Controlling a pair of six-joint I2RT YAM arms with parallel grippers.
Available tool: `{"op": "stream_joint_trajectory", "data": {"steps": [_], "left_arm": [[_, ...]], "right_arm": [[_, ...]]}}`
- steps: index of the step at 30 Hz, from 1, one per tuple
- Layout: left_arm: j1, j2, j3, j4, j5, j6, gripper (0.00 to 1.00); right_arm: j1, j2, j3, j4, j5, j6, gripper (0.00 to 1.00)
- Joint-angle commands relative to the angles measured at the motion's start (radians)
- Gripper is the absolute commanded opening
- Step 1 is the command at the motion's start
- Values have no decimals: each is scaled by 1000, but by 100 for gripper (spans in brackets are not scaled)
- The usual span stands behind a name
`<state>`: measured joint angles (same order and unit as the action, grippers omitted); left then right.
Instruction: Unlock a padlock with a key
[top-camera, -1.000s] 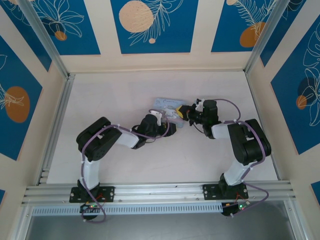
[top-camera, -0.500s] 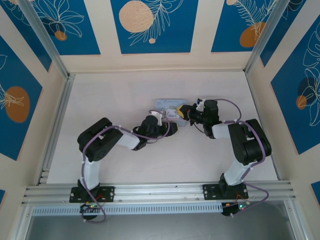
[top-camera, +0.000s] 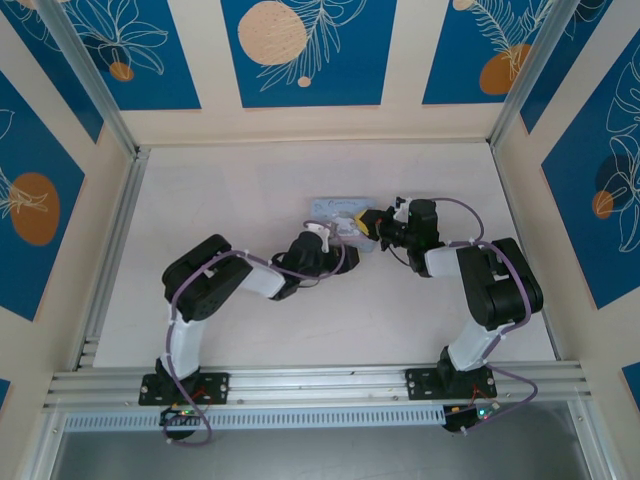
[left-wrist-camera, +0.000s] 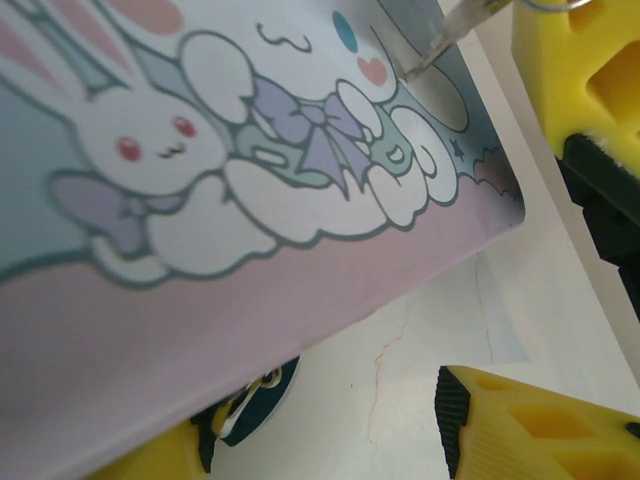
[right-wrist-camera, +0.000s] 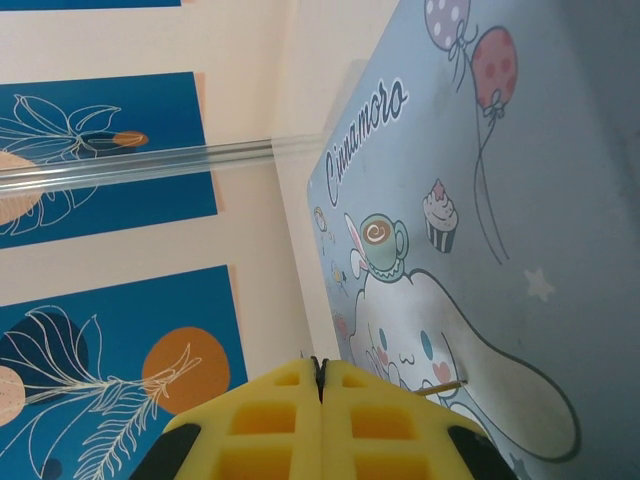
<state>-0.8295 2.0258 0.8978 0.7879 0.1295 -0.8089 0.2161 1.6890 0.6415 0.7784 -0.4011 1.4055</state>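
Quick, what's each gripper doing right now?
Left gripper: open, fingers apart at the tin, not clamping it.
Right gripper: closed on the key.

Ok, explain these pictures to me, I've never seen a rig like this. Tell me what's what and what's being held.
These are two robot arms bolted to a table: the left arm and the right arm, each ending in a two-fingered claw. The wide picture comes from a camera above and behind them. The two close-ups come from cameras on the wrists. On the table lies a pale cartoon tin. The right claw is shut on a thin metal key, its tip close over the tin. The left claw is open at the tin's edge. What may be the padlock, small and dark, peeks from under that edge.
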Motion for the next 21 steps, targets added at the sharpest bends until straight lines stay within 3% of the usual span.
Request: {"op": "stream_joint_trajectory", "data": {"steps": [1, 10, 16, 21], "left_arm": [[-25, 36, 35, -44, -10, 37, 59], [-44, -3, -7, 41, -128, -29, 53], [-54, 40, 5, 69, -146, -85, 50], [-65, 57, 23, 27, -179, -84, 40]], "right_arm": [[-5, 14, -6, 24, -19, 4, 0], [-13, 22, -8, 28, -25, 7, 0], [-18, 33, -9, 41, -30, 14, 0], [-18, 40, -11, 48, -35, 18, 0]]}}
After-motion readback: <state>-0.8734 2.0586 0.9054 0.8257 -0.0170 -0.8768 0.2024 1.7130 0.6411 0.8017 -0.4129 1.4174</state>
